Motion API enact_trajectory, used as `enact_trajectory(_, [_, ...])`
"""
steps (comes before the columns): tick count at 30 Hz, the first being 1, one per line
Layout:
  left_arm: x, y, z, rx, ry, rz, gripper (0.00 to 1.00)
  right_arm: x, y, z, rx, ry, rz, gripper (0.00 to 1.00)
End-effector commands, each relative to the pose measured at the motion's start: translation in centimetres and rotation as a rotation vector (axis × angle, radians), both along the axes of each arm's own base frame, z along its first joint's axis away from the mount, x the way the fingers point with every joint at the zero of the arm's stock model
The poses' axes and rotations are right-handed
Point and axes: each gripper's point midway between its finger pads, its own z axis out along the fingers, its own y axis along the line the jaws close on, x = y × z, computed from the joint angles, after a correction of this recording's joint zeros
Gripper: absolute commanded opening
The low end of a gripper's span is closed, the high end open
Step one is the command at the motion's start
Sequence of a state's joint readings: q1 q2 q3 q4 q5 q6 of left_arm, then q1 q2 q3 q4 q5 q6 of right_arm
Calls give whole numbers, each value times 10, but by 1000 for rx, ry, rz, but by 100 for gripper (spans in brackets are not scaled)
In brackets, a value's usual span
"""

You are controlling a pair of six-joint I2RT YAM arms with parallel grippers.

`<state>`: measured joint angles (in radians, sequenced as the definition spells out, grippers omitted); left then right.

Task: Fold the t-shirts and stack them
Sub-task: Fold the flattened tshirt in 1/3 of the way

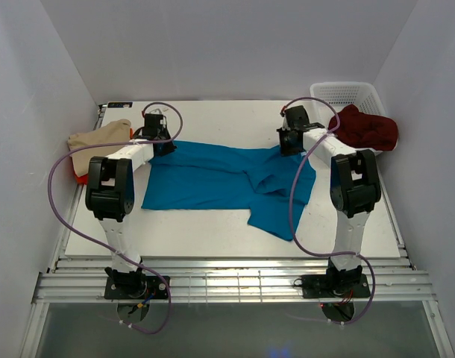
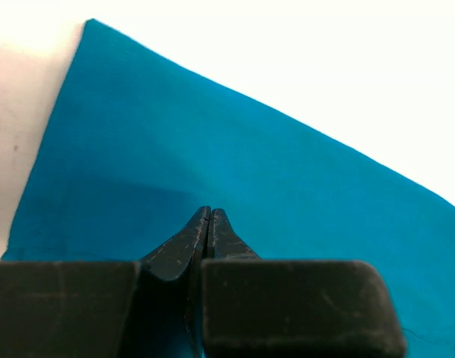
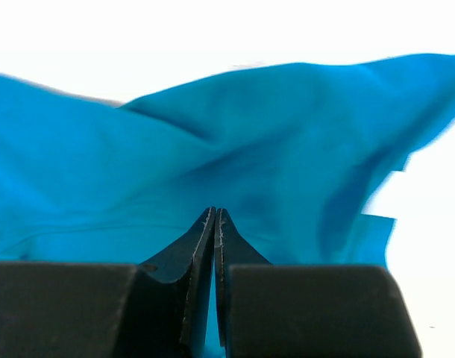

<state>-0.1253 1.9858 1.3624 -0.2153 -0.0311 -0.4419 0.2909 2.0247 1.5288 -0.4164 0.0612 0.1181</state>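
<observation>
While the left gripper (image 2: 209, 212) and right gripper (image 3: 215, 212) each hover empty near the far edge of the teal t-shirt (image 1: 212, 177), the first fold probably calls for drawing it evenly nearward.

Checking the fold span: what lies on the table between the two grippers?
Only the teal t-shirt, spread from left gripper to right gripper; the top view shows it.

teal t-shirt (image 1: 212, 175) 1 | beige t-shirt (image 1: 101, 139) 1 | red t-shirt (image 1: 80, 178) 1 | maroon t-shirt (image 1: 368, 128) 1 | white lattice basket (image 1: 347, 93) 1 | robot arms (image 1: 112, 186) (image 1: 354, 183) 2
</observation>
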Motion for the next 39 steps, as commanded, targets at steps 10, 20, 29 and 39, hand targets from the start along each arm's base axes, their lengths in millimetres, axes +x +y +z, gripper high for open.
enact_trajectory(10, [7, -8, -7, -6, -10, -14, 10, 10, -52, -17, -54, 44, -179, 8])
enact_trajectory(20, [-13, 17, -50, 20, 114, 85, 8, 16, -61, -58, -31, 151, -217, 8])
enact_trajectory(29, [-12, 45, -63, 4, 152, 163, 6, 52, -72, -60, 12, 143, -249, 8])
enact_trajectory(39, [40, 20, -47, -81, 45, 36, 7, 92, -58, -46, 115, 37, -151, 8])
